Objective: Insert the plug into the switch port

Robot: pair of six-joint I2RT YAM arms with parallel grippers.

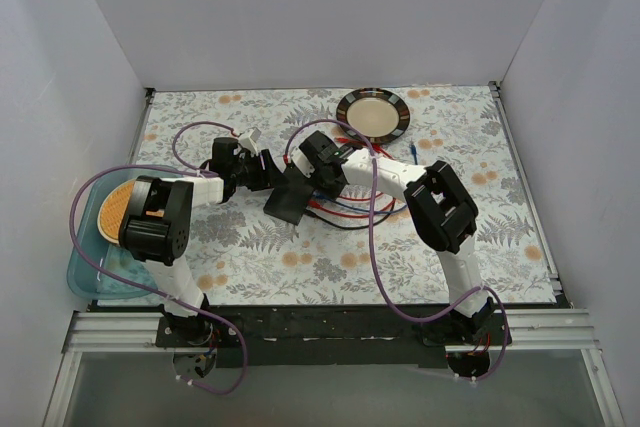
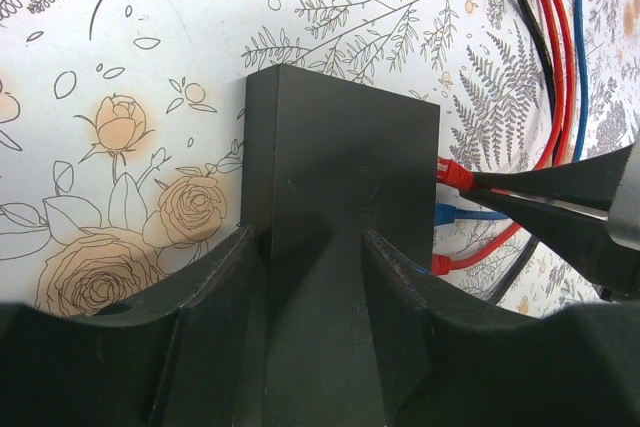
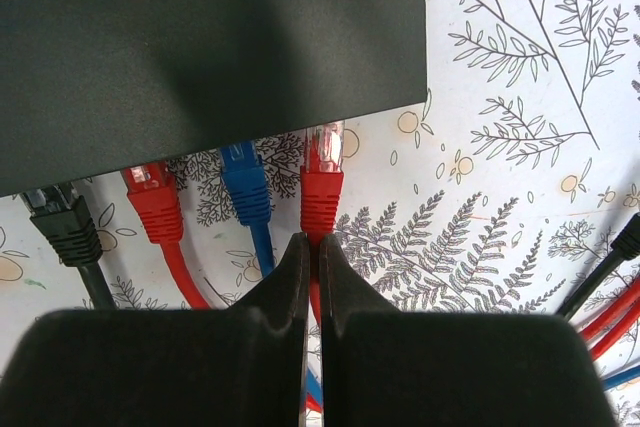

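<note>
Black fingers of my right tool are pinched tight on the tail of the plug, a red one, just where its cable leaves the boot. Its clear tip meets the edge of the box, at the end of a row where a blue plug, a second red plug and a black plug look seated. The port itself is hidden under that edge.

I judge this to be the insertion step. The plug looks only started, since much of its clear end shows. Next I need a short, straight push along the plug's axis, with no twist, until it sits as deep as its neighbours.

That long axis runs in line with my fingers and flat to the counter. The tip points away from the tool, roughly square to the box edge.

My left tool reaches over the box from the opposite side. I cannot tell whether it clamps or merely braces.
</note>
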